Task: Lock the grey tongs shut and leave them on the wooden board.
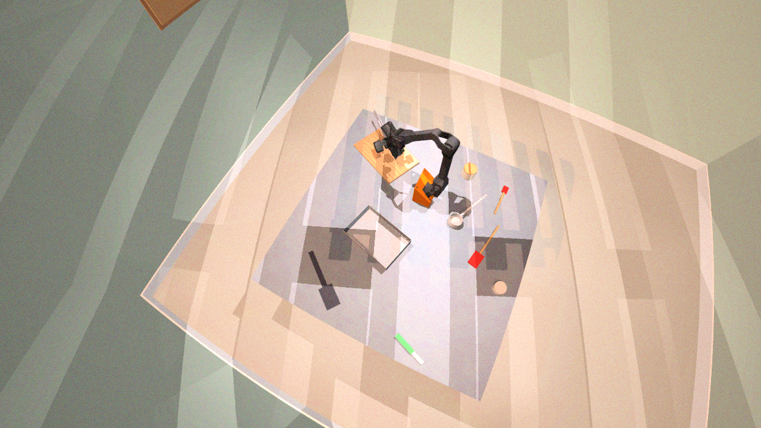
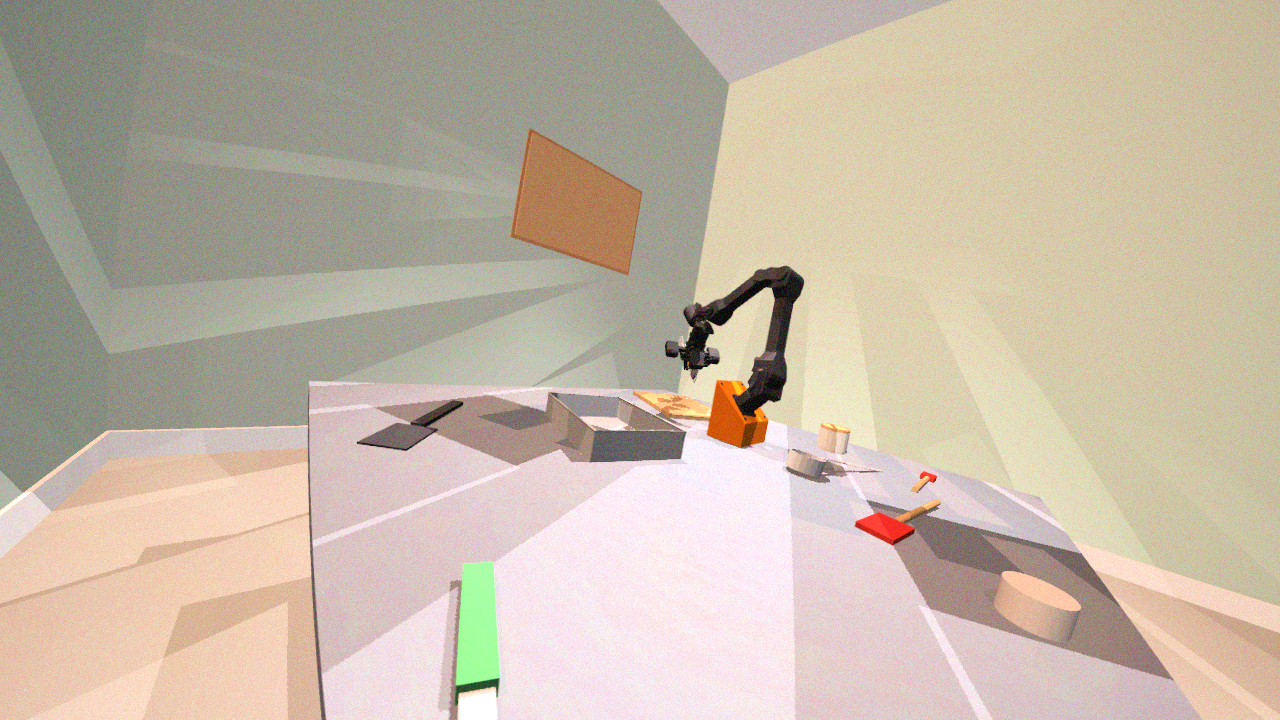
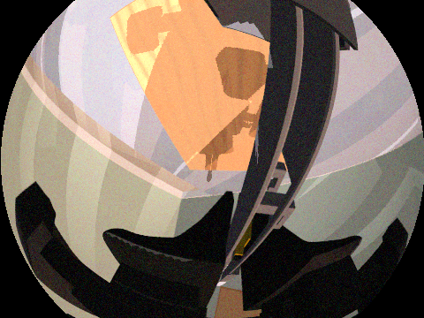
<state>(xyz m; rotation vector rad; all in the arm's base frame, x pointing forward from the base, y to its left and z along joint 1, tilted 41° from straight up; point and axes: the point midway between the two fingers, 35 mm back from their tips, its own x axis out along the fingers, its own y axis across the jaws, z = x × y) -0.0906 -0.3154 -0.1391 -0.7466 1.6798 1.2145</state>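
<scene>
My gripper (image 1: 384,138) (image 2: 693,364) (image 3: 235,197) is shut on the grey tongs (image 1: 377,117) (image 3: 284,110), high above the wooden board (image 1: 390,173) (image 2: 673,405) (image 3: 190,88). In the wrist view the tongs' two long dark arms with pale edges run side by side, with a narrow gap, from the top edge down to the fingers, where they draw together. The top view shows two thin ends past the gripper. Whether the lock holds cannot be seen. The roasting tin (image 1: 399,255) (image 2: 637,445) stands apart, without the tongs.
The orange arm base (image 1: 421,198) (image 2: 729,425) stands beside the board. A small pan (image 1: 455,219) (image 2: 805,463), a lidded pot (image 1: 469,171) and red-headed tools (image 1: 475,259) (image 2: 884,527) lie to the right. A black spatula (image 1: 329,296) (image 2: 398,437) lies beyond the tin, a green-handled knife (image 1: 404,343) (image 2: 477,626) far off.
</scene>
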